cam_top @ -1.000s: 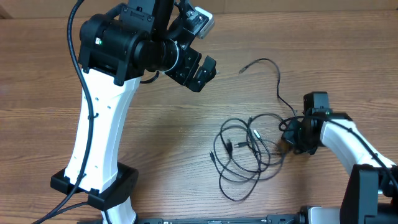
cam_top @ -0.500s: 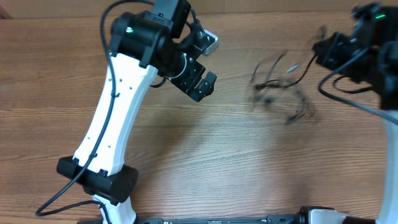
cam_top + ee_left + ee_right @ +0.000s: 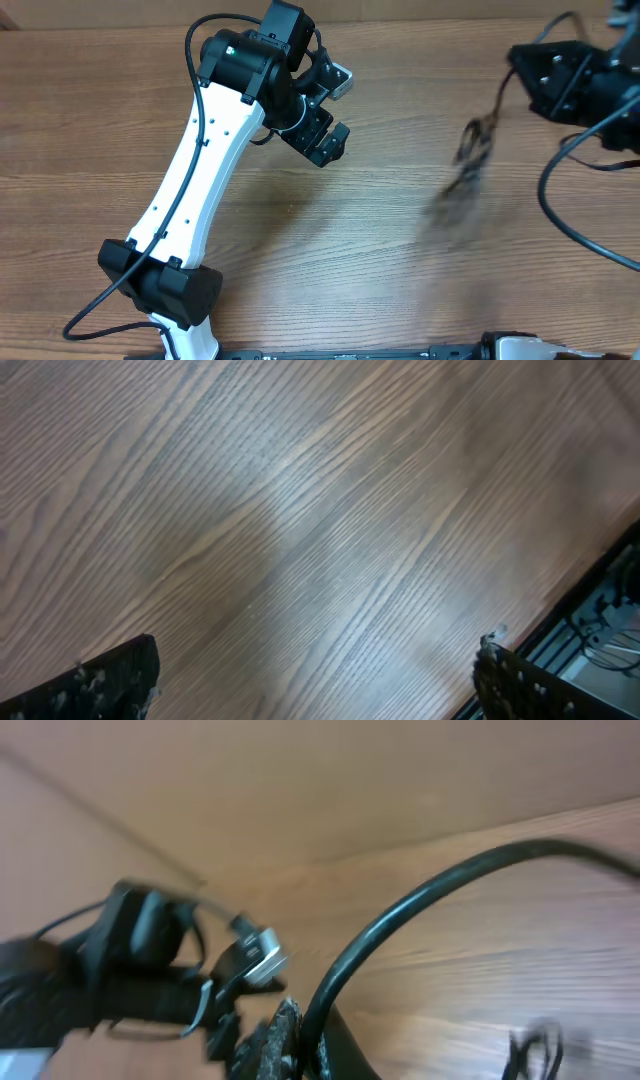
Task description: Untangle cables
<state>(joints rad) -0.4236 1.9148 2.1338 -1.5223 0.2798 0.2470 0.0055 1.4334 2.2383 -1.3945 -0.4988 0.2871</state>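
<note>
The cables [image 3: 471, 150] hang as a blurred black bunch in the air below my right gripper [image 3: 522, 72], which is raised at the far right. In the right wrist view one black strand [image 3: 430, 890] runs up from between the right gripper's [image 3: 306, 1042] shut fingers, and the rest of the bunch [image 3: 536, 1048] dangles blurred at the lower right. My left gripper [image 3: 328, 140] hovers over the table's middle, well left of the cables. In the left wrist view the left gripper [image 3: 315, 682] is wide open with only bare wood between its fingers.
The wooden table [image 3: 350, 260] fills the overhead view. The left arm's white link [image 3: 190, 190] slants across the left half. The table's edge and dark hardware [image 3: 600, 620] show at the lower right of the left wrist view.
My right gripper has risen from the table to the far right with the cables, which were lying in loops and now swing in the air. The left arm has shifted slightly.
</note>
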